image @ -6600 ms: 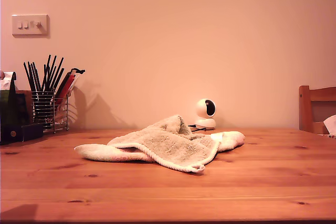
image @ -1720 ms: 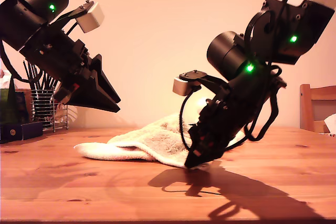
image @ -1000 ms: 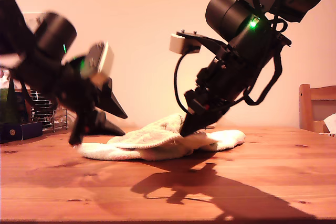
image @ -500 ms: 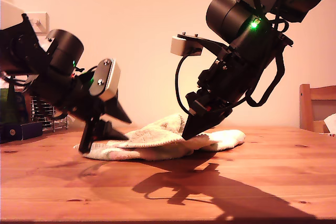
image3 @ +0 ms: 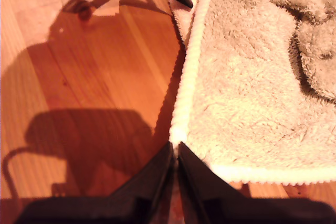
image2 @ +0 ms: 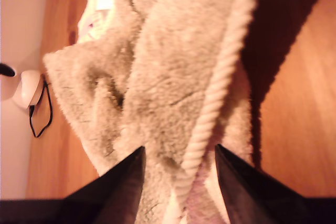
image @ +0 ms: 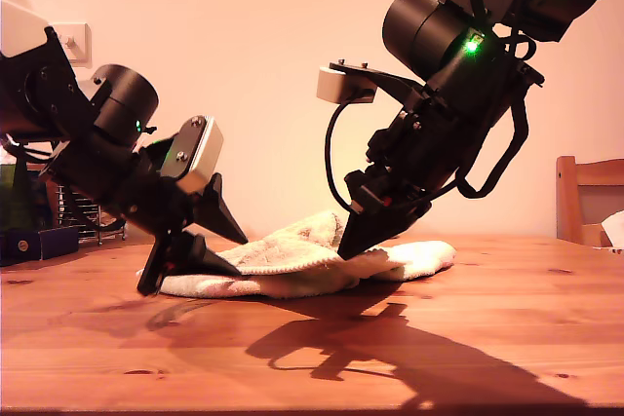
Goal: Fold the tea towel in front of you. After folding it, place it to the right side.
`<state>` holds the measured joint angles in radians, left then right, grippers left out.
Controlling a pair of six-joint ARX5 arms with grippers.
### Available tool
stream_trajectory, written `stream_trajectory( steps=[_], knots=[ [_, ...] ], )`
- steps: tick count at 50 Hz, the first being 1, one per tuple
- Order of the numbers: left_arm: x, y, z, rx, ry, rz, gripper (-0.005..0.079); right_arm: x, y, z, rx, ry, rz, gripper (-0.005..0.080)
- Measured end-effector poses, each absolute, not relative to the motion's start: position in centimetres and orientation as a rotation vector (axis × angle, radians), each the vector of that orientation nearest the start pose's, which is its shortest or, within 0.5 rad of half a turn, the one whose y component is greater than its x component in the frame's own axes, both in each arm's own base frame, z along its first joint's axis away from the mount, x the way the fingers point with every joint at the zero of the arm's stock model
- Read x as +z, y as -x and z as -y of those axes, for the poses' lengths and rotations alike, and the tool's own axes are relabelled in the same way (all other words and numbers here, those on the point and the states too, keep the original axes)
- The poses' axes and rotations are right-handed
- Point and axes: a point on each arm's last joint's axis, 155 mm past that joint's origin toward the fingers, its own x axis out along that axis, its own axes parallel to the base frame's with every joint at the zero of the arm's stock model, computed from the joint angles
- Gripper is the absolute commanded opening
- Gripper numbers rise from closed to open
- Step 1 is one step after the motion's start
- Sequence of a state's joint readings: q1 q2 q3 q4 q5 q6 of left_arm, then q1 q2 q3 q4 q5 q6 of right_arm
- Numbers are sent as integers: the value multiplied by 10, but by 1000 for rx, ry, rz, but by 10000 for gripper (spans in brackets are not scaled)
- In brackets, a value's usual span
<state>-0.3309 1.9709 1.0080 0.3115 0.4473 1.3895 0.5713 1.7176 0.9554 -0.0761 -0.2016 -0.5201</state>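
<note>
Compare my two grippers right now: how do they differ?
Jaws: my first gripper is open, straddling the corded edge of the tea towel; my second gripper is shut on a towel corner.
Place: in the exterior view, my first gripper is at the towel's left end and my second is over its middle.
Shared: both are angled down onto the same towel.

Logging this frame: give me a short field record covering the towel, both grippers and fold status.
towel: cream tea towel, crumpled on the wooden table
my first gripper: open, jaws astride the towel's corded edge, at the towel's end on the exterior view's left
my second gripper: shut on a towel corner
fold status: not yet a neat fold
</note>
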Motion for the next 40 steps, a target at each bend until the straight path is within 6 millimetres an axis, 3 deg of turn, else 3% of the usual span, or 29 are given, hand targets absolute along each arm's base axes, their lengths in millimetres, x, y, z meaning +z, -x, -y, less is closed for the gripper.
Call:
stream_trajectory(
  steps=[11,25,40],
  knots=[
    [32,-446,237,-1082,-1257,-18,375,58,-352,-271,925,594,-647,-11],
    [43,-459,237,-1018,-1284,41,363,110,-340,-281,949,562,-543,-11],
    [44,-468,225,-976,-1295,23,316,93,-327,-272,961,574,-635,-11]
  ],
)
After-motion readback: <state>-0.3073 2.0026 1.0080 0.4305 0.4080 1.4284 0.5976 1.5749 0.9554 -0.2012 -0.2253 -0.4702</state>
